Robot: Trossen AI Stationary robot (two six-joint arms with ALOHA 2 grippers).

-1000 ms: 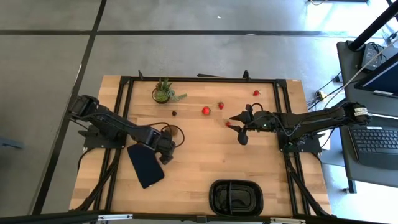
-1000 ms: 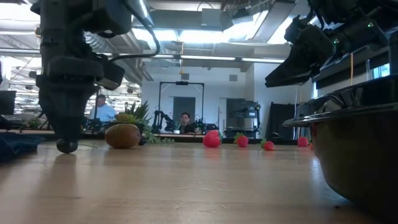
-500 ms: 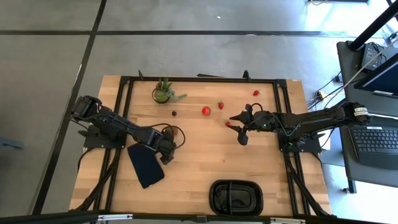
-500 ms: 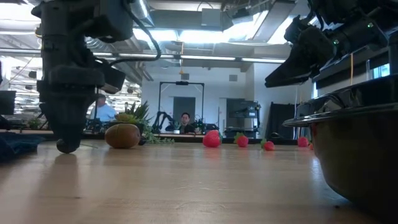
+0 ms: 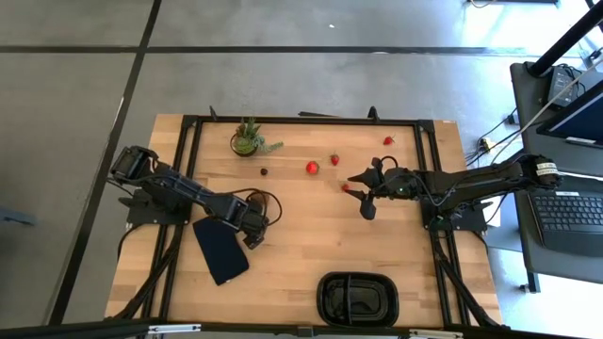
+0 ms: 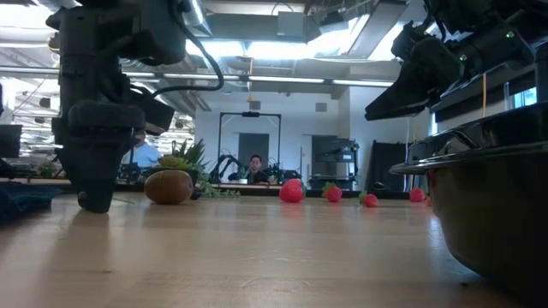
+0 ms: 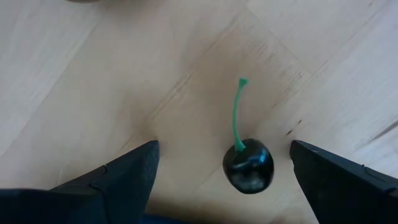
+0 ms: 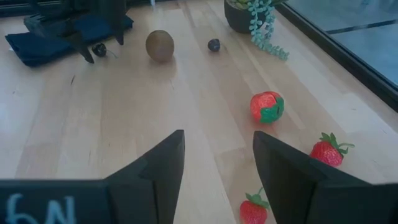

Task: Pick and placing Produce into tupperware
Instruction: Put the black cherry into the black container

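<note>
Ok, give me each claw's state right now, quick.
Left claw: open, empty, straddling the dark cherry on the table.
Right claw: open, holding nothing, above the strawberries.

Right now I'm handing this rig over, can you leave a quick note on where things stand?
Left hand: open, low over the table, fingers either side of a dark cherry, not closed on it.
Right hand: open, empty, near the strawberries.
Kiwi, a dark berry and a red-green fruit lie loose on the table.
Tupperware: at the near edge, apparently empty.
Done: nothing placed.
Left: all the produce.
</note>
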